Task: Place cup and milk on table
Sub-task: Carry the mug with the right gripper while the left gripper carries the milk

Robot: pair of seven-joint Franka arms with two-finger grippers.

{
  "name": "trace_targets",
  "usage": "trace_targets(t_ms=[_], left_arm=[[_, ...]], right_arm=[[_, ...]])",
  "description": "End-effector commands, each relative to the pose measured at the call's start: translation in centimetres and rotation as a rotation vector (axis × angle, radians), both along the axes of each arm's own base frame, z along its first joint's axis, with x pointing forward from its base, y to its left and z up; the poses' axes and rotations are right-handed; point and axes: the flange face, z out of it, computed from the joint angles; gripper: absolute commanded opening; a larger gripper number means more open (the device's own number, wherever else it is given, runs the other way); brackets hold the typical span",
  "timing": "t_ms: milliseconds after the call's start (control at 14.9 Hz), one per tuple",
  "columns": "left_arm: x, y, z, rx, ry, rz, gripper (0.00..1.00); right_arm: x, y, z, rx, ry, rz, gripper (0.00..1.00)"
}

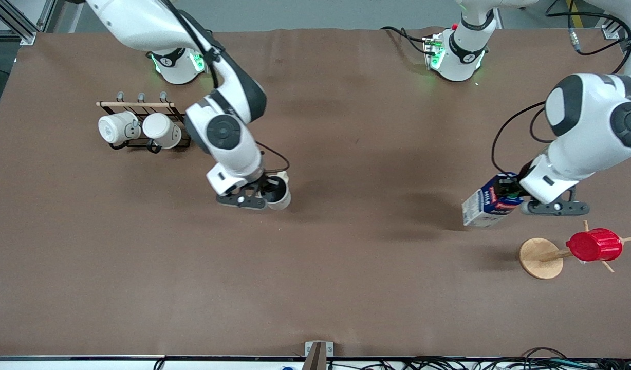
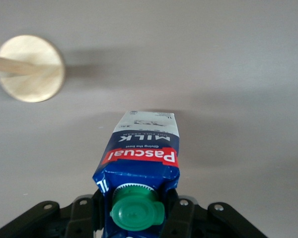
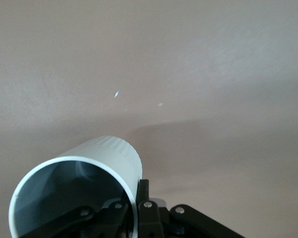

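While both arms carry their loads above the brown table (image 1: 346,288), the step in hand looks like the setting-down itself: neither the cup (image 1: 278,192) nor the milk (image 1: 487,204) seems to stand on the sheet yet, judging by the shadows cast apart from them.

Centre-left of the front frame, the right gripper (image 1: 266,194) is clamped on the cup's rim, one finger inside the dark hollow and one outside; the right wrist view shows the cup (image 3: 77,191) directly under the fingers (image 3: 143,206), mouth toward the camera, with bare sheet past it. It hangs over open table, lower in the frame than the rack (image 1: 141,121) with two white mugs (image 1: 138,129).

At the right of the front frame, the left gripper (image 1: 516,192) pinches the milk at its gabled top, and the carton hangs about upright. In the left wrist view the green cap (image 2: 136,210) sits between the fingers (image 2: 181,213) and the carton's body (image 2: 141,153) runs away from the camera. The wooden stand (image 1: 540,258) holding a red cup (image 1: 594,245) sits near it, lower in the frame.

Next, I'd say each arm needs to lower until the base meets the sheet, then let go; the milk should keep apart from the stand's round foot
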Motion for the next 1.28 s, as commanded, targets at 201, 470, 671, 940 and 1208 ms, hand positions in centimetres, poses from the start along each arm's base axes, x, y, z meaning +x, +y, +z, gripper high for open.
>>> trace_targets(t_ms=[201,470,671,940,1208], left_arm=[[1.9,-10.6,-0.6,-0.046,0.045,0.045,0.43],[0.6,-17.3,-0.6,-0.084,0.065,0.09,0.43],[-1.7,-22.4,-1.7,-0.062,0.091,0.088,0.42],[-4.4,-27.8,-5.5,0.001,0.123,0.105,0.41],[-5.6,-31.4,-6.8,0.01,0.127,0.126,0.41]], right_arm=[[-2.2,5.9,-4.4,-0.027,-0.048,-0.04,0.0],[-4.1,8.5,-5.6,0.006,-0.058,-0.023,0.01],[-4.2,8.6,-5.6,0.008,-0.059,-0.021,0.21],[-3.7,8.2,-4.5,0.011,-0.061,-0.036,1.0],[-1.3,3.3,3.7,-0.062,-0.097,-0.102,1.0]])
